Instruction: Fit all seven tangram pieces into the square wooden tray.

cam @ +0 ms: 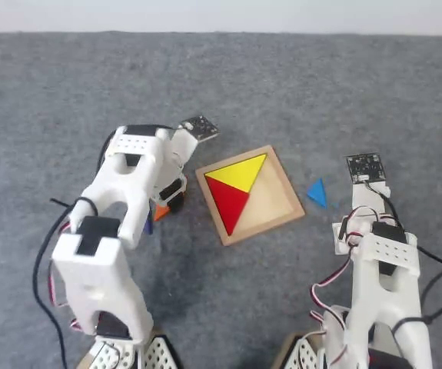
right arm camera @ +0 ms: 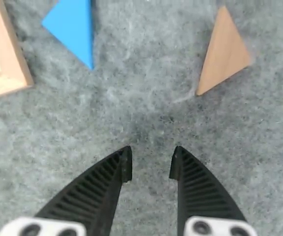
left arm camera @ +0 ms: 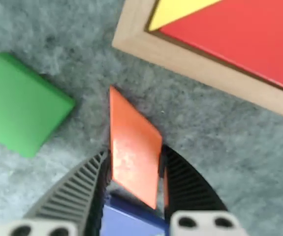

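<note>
Two grippers hang low over the grey carpet [right arm camera: 131, 108]: the left gripper [left arm camera: 134, 155] pinches the orange piece [left arm camera: 131, 130] by its long edges, with a green piece [left arm camera: 20, 105] near it, and the right gripper [right arm camera: 151, 155] stands spread. Beyond it lie a blue triangle [right arm camera: 72, 27] and a wood-coloured triangle [right arm camera: 225, 51]. The tray [cam: 264, 228] between the arms holds a yellow triangle [cam: 238, 175] touching a red triangle [cam: 232, 204].

Parted claw [right arm camera: 151, 158] faces blue triangle [right arm camera: 75, 24], tan triangle [right arm camera: 225, 51].

Seeing a yellow triangle [cam: 238, 174], red triangle [cam: 230, 202], pale wood tray [cam: 270, 198], blue triangle [cam: 317, 192], orange piece [left arm camera: 134, 147], green piece [left arm camera: 20, 103], plain grey mat [cam: 320, 92].
</note>
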